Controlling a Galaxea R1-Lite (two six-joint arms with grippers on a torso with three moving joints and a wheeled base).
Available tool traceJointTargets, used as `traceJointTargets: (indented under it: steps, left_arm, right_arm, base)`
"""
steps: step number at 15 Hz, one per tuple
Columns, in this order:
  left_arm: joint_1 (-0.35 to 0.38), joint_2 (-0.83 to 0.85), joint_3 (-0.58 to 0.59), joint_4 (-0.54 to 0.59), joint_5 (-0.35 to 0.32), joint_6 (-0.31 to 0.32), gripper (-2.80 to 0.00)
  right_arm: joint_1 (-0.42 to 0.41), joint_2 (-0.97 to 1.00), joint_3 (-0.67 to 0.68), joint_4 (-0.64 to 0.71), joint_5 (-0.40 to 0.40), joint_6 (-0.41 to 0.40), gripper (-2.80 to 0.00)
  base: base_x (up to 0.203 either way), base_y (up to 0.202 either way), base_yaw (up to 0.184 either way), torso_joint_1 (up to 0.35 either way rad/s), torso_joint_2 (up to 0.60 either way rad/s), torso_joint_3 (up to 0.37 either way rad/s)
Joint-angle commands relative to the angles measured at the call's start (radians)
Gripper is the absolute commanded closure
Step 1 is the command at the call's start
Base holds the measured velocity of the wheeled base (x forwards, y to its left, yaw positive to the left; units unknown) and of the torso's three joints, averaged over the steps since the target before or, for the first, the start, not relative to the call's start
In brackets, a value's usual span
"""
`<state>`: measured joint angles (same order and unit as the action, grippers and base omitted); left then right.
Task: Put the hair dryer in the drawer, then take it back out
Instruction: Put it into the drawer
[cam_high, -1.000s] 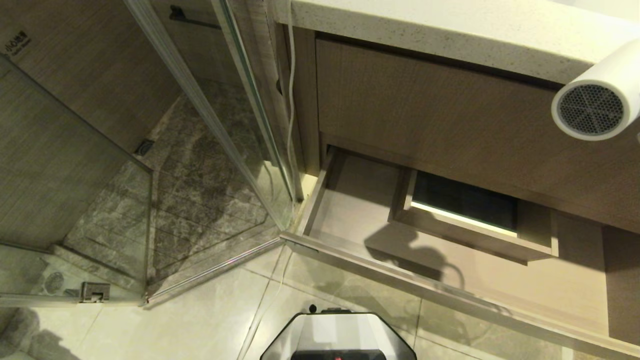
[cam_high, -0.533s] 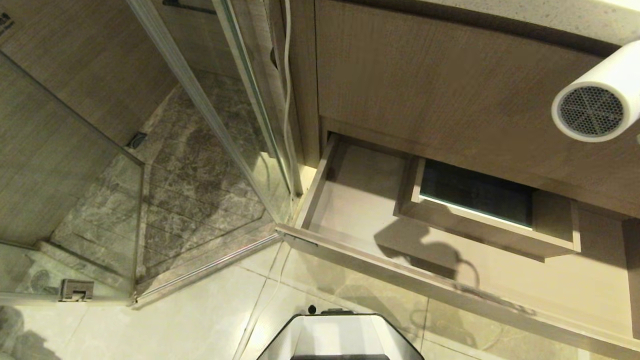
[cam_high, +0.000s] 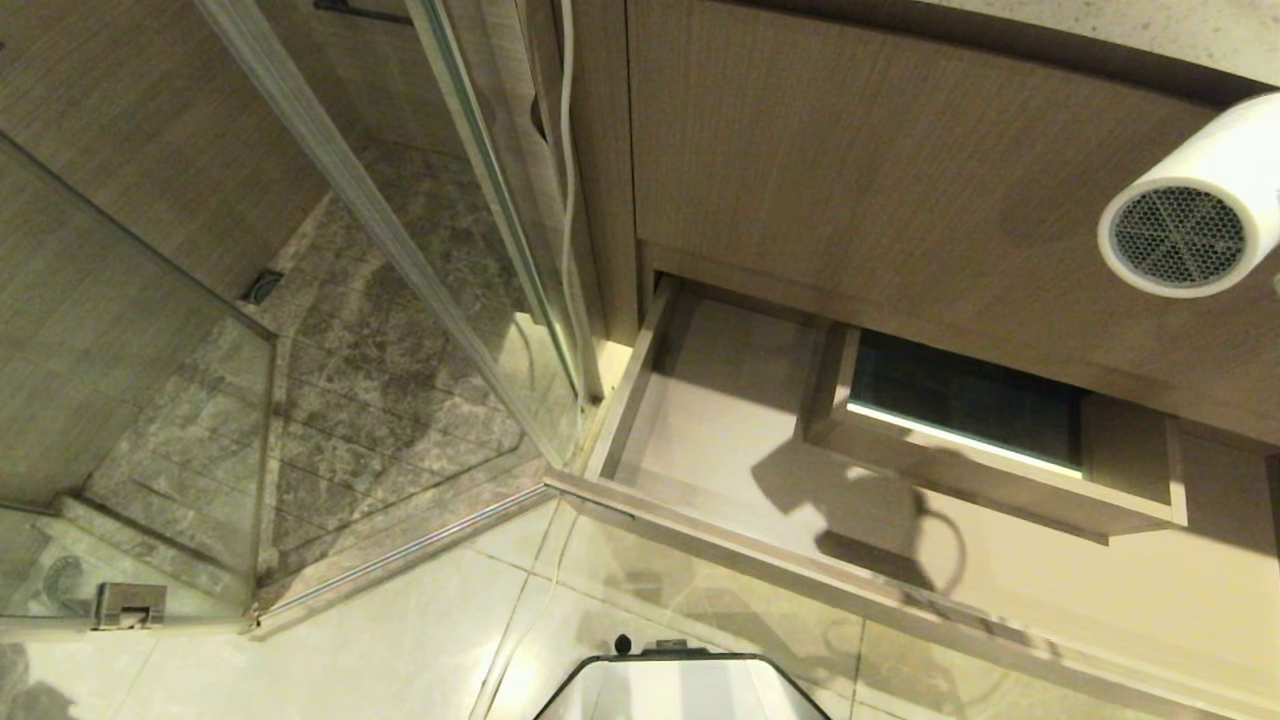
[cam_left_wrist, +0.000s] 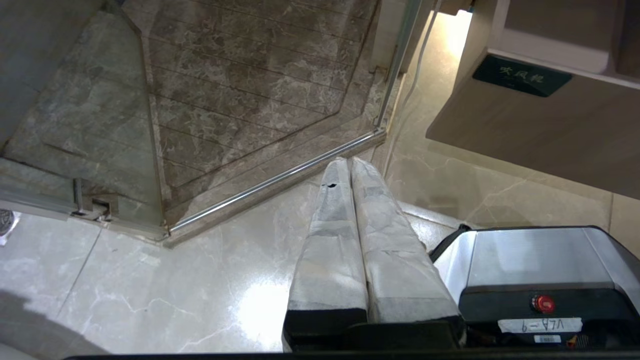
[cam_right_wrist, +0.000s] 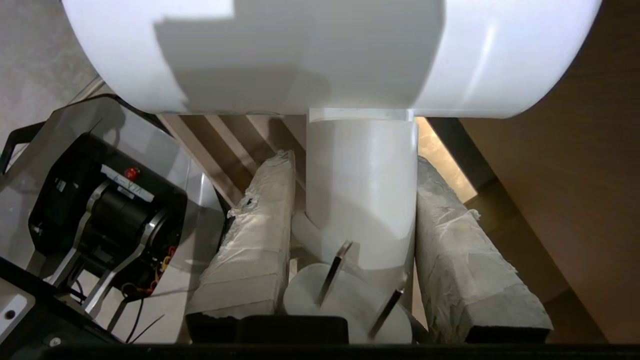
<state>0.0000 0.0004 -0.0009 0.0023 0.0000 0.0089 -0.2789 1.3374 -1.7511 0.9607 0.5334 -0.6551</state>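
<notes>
Right wrist view shows the right gripper (cam_right_wrist: 350, 220) with its fingers (cam_right_wrist: 255, 235) clamping the hair dryer (cam_right_wrist: 360, 190) by its handle, barrel free above the open drawer (cam_high: 720, 420), while the left gripper (cam_left_wrist: 350, 165) hangs idle, fingers together.

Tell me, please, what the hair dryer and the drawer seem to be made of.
The hair dryer looks like smooth white plastic with a soft sheen; its round end carries a dark honeycomb grille, perhaps metal or plastic. The drawer appears to be matte light-brown board with a printed wood grain, probably laminate rather than solid wood.
</notes>
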Motion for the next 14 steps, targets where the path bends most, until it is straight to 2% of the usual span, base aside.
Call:
traceJointTargets:
  steps: [1,9,14]
  left_arm:
    - [0.0,0.0,-0.001,-0.001,0.0,0.0,0.0]
    - [0.0,0.0,0.0,0.001,0.0,0.0,0.0]
    - [0.0,0.0,-0.001,0.001,0.0,0.0,0.0]
  right_arm:
    - [0.0,0.002,-0.001,0.003,0.003,-0.003,0.0]
    - [-0.002,-0.001,0.003,0.01,0.002,-0.003,0.0]
    - [0.0,-0.051,0.079,0.02,0.002,-0.011,0.0]
  base:
    - [0.0,0.0,0.0,0.065,0.03,0.052]
    - [0.0,0.0,0.0,0.011,0.01,0.012]
    - [0.0,0.0,0.0,0.0,0.0,0.0]
